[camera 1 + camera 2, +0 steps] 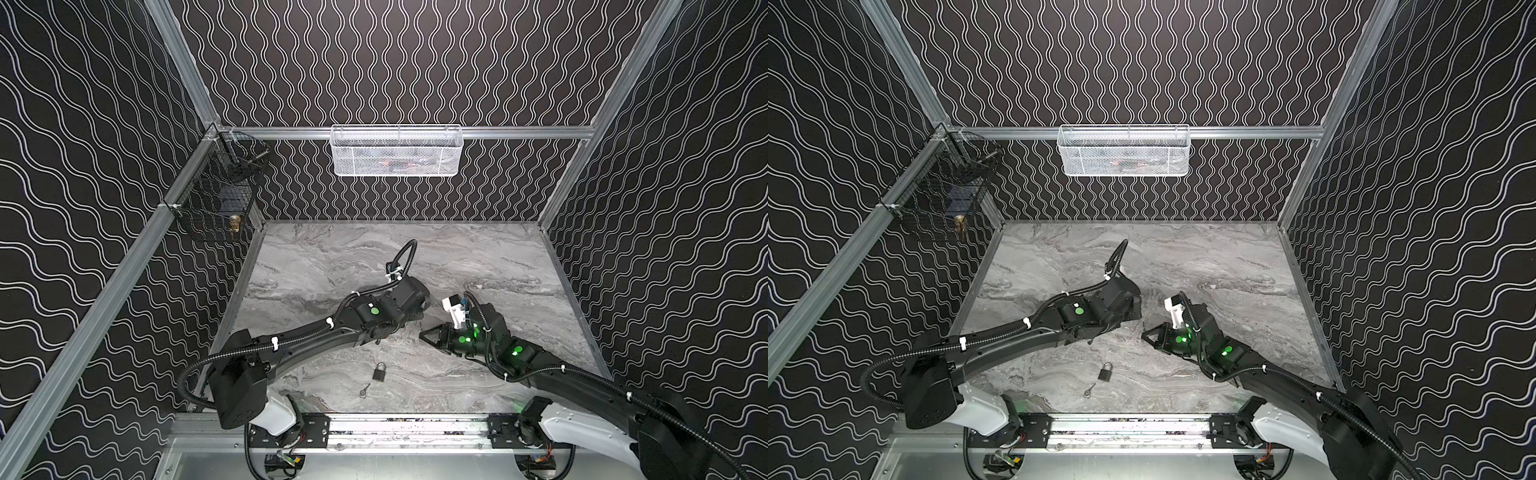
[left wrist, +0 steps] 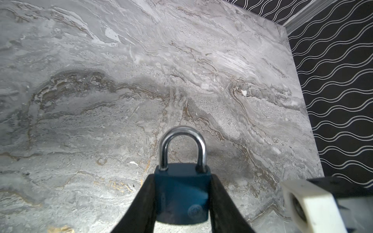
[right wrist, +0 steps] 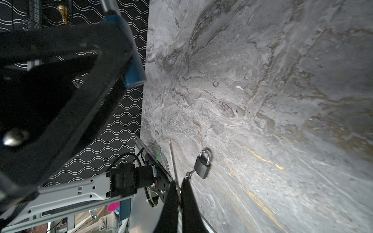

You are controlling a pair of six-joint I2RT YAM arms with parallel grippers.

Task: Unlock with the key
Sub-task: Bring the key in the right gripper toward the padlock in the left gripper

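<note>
Clamps blue padlock (image 2: pixel 181 193) in left gripper (image 2: pixel 181 181), pinches key (image 3: pixel 172 159) in closed right gripper (image 3: pixel 179 185). Has bare tabletop (image 2: pixel 101 100) ahead to the wall (image 2: pixel 343 100) edge, grey padlock (image 1: pixel 379 371) behind both, well apart.

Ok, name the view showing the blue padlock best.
Left wrist view: the blue padlock is close and sharp, clamped in the left claw. The right wrist view gives a blurred side; in both top views the arm hides it.

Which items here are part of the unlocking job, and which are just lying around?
In use: blue padlock in the left claw; thin metal blade, likely the key, in the right claw.
Lying about: dark padlock and small key on the table; white mesh basket; black wire basket.
</note>
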